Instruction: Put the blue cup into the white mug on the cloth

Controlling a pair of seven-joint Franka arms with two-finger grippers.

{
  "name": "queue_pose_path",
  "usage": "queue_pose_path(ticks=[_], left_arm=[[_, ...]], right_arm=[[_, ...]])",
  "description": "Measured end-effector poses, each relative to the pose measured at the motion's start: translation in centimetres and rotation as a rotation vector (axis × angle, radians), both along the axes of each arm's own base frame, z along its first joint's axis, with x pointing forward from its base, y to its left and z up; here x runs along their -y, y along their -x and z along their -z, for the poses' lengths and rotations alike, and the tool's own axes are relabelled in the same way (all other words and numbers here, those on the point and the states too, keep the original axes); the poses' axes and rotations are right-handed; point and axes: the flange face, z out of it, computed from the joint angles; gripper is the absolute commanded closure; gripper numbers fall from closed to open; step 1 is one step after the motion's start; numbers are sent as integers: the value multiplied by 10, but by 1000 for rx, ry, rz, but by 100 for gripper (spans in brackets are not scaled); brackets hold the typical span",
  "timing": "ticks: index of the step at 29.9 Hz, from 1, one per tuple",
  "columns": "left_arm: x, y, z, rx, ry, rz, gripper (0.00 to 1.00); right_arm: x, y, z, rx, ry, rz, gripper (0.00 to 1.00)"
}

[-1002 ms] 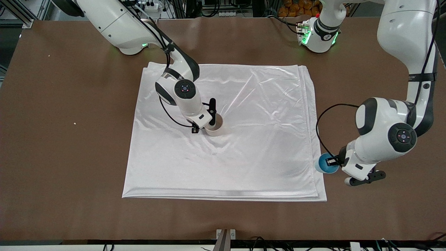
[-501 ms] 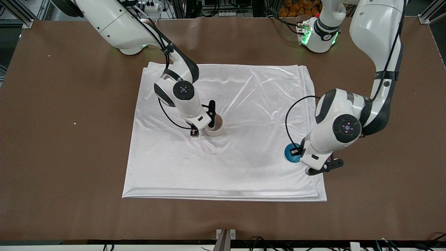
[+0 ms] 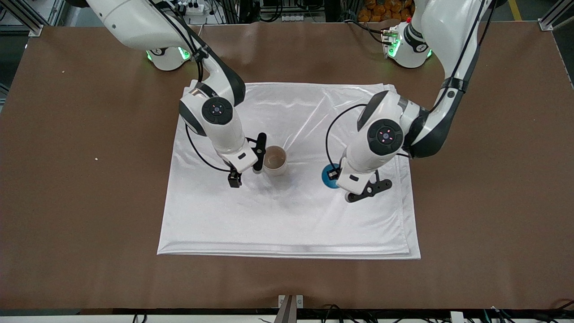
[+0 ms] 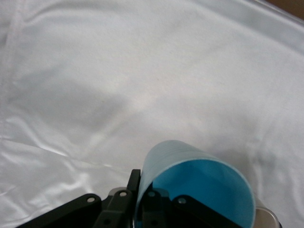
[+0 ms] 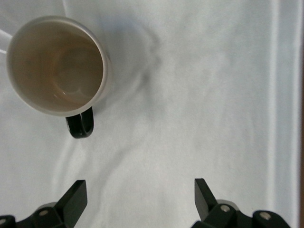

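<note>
Brown worktop (image 3: 67,179), big white cloth (image 3: 287,224) on it. Left tool (image 3: 334,176) grips the blue cup (image 3: 331,176) over the cloth; right tool (image 3: 245,172), spread wide, hangs beside the white mug (image 3: 275,160). Carry step: next, center and lower.

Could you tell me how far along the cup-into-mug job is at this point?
Done: the white mug stands upright on the cloth, and the open right gripper is beside it, off it. In hand: the left gripper is shut on the blue cup, over the cloth. Left: carrying the cup to the mug and lowering it in.
</note>
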Motion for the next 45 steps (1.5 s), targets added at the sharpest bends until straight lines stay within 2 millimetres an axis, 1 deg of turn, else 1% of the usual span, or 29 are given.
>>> queue_pose_path(ticks=[3,7,11,15,19,26,30,34,38,42,45], left_arm=[[18,11,-1,-4,3,2,100],[44,28,0,-10,-1,3,100],[71,48,5,-16,-5,5,100],[93,64,11,-17,-4,6,100],[110,77,16,-17,-3,5,100],[141,99,25,-5,15,31,100],[160,113,32,8,29,36,100],[174,124,42,17,40,37,100],[180,127,56,21,46,39,100],[177,124,70,25,29,40,100],[175,121,76,30,16,44,100]], right_arm=[[10,0,-31,0,8,39,0],[34,0,-76,-2,24,96,0],[53,6,-120,12,44,135,0],[67,13,-154,25,54,165,0],[85,18,-180,19,46,212,0],[132,15,-217,45,51,300,0],[163,11,-231,58,55,346,0],[188,11,-242,46,56,392,0],[209,14,-252,20,38,444,0],[228,15,-258,7,33,483,0],[236,14,-258,2,28,501,0]])
